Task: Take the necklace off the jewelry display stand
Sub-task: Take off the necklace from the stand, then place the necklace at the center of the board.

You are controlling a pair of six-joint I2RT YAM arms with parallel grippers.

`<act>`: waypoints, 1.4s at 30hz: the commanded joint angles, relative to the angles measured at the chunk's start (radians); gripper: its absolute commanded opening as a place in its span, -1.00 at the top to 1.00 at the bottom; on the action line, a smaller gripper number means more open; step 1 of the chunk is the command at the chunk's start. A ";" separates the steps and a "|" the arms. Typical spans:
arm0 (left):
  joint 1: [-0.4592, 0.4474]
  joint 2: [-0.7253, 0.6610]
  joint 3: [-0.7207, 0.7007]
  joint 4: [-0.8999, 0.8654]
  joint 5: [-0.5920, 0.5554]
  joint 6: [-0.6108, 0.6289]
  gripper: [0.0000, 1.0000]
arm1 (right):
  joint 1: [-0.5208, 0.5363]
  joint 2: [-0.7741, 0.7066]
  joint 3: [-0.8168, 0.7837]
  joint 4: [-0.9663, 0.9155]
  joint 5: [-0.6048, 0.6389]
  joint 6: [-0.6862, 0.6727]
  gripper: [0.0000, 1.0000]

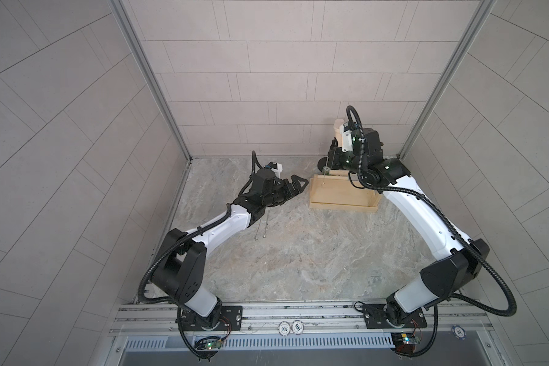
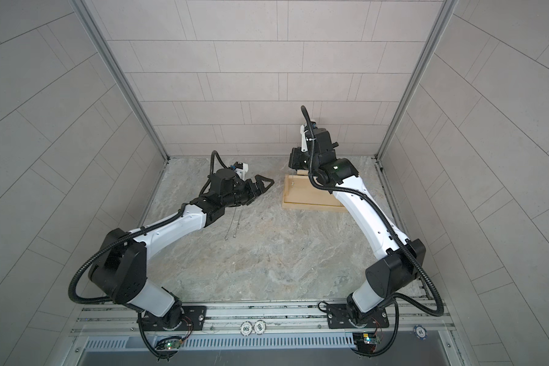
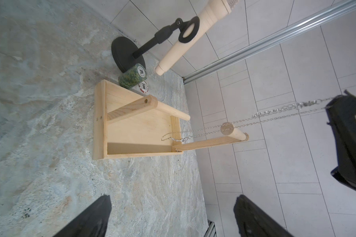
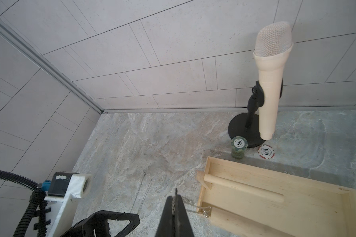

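The jewelry display stand (image 1: 343, 196) (image 2: 311, 198) (image 3: 132, 127) (image 4: 275, 205) is a pale wooden tray with round dowel bars, at the back right. My right gripper (image 1: 332, 158) (image 2: 293, 161) (image 4: 175, 198) hovers over its left end, shut on the silver necklace (image 3: 275, 115) (image 4: 200, 211). Two chain strands stretch taut from the jaws past a dowel's free end (image 3: 227, 128). The clasp end lies in the tray. Whether the chain still loops the bar I cannot tell. My left gripper (image 1: 298, 187) (image 2: 263, 185) (image 3: 173, 205) is open and empty, left of the stand.
A cream microphone (image 4: 269, 82) on a black round-based stand (image 3: 127, 53) is behind the tray, with a stack of green chips (image 4: 238, 148) and a red chip (image 4: 266, 151). Another thin chain (image 1: 260, 228) (image 4: 142, 195) lies on the table under the left arm.
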 commanded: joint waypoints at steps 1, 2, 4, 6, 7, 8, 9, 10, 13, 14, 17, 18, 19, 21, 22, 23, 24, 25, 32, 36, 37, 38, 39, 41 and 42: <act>0.022 -0.040 -0.033 0.081 0.015 -0.058 -0.99 | 0.026 0.017 0.037 0.001 0.008 0.015 1.00; 0.029 -0.046 -0.042 0.087 0.016 -0.066 -0.99 | 0.035 0.023 0.045 0.001 0.011 0.015 1.00; 0.045 -0.056 -0.061 0.102 0.019 -0.080 -0.99 | 0.049 0.035 0.059 0.000 0.010 0.018 1.00; 0.061 -0.065 -0.081 0.119 0.022 -0.098 -0.99 | 0.064 0.049 0.076 0.000 0.008 0.022 1.00; 0.067 -0.069 -0.090 0.130 0.025 -0.107 -0.99 | 0.071 0.055 0.085 -0.002 0.008 0.022 1.00; 0.077 -0.074 -0.101 0.143 0.030 -0.119 -0.99 | 0.078 0.065 0.096 -0.004 0.008 0.022 1.00; 0.084 -0.078 -0.111 0.157 0.033 -0.130 -0.99 | 0.087 0.073 0.107 -0.006 0.008 0.024 1.00; 0.091 -0.081 -0.121 0.168 0.035 -0.137 -0.99 | 0.092 0.079 0.118 -0.009 0.008 0.025 1.00; 0.108 -0.094 -0.141 0.179 0.038 -0.146 -0.99 | 0.114 0.103 0.148 -0.010 0.006 0.030 1.00; 0.113 -0.100 -0.147 0.180 0.038 -0.146 -0.99 | 0.122 0.111 0.159 -0.011 0.006 0.030 1.00; 0.125 -0.108 -0.163 0.187 0.038 -0.152 -0.99 | 0.143 0.133 0.190 -0.020 0.007 0.030 1.00; 0.129 -0.112 -0.169 0.190 0.038 -0.156 -0.99 | 0.148 0.139 0.196 -0.021 0.008 0.030 1.00; 0.134 -0.116 -0.177 0.197 0.037 -0.163 -0.99 | 0.154 0.144 0.202 -0.021 0.008 0.030 1.00; 0.145 -0.122 -0.193 0.213 0.038 -0.176 -0.99 | 0.163 0.153 0.211 -0.019 0.009 0.034 1.00; 0.150 -0.126 -0.201 0.220 0.039 -0.184 -0.99 | 0.166 0.157 0.215 -0.019 0.008 0.037 1.00; 0.157 -0.130 -0.211 0.229 0.040 -0.192 -0.99 | 0.171 0.162 0.220 -0.018 0.006 0.039 1.00; 0.161 -0.134 -0.219 0.237 0.039 -0.200 -0.99 | 0.174 0.167 0.222 -0.016 0.004 0.043 1.00; 0.168 -0.140 -0.226 0.244 0.041 -0.206 -0.99 | 0.180 0.172 0.227 -0.014 0.000 0.046 1.00; 0.215 -0.174 -0.275 0.264 0.042 -0.232 -0.99 | 0.212 0.211 0.256 -0.010 -0.007 0.060 1.00; 0.248 -0.190 -0.321 0.304 0.042 -0.272 -0.99 | 0.230 0.227 0.261 -0.005 -0.006 0.065 1.00; 0.254 -0.193 -0.334 0.314 0.042 -0.283 -0.99 | 0.232 0.230 0.260 -0.004 -0.007 0.066 1.00; 0.258 -0.195 -0.345 0.324 0.043 -0.292 -0.99 | 0.234 0.232 0.260 -0.002 -0.008 0.069 1.00; 0.262 -0.197 -0.353 0.333 0.043 -0.300 -0.99 | 0.235 0.236 0.259 -0.001 -0.010 0.073 1.00; 0.265 -0.199 -0.376 0.356 0.037 -0.321 -0.99 | 0.237 0.243 0.256 0.009 -0.022 0.089 1.00; 0.267 -0.199 -0.387 0.367 0.032 -0.331 -0.99 | 0.238 0.246 0.254 0.014 -0.025 0.096 1.00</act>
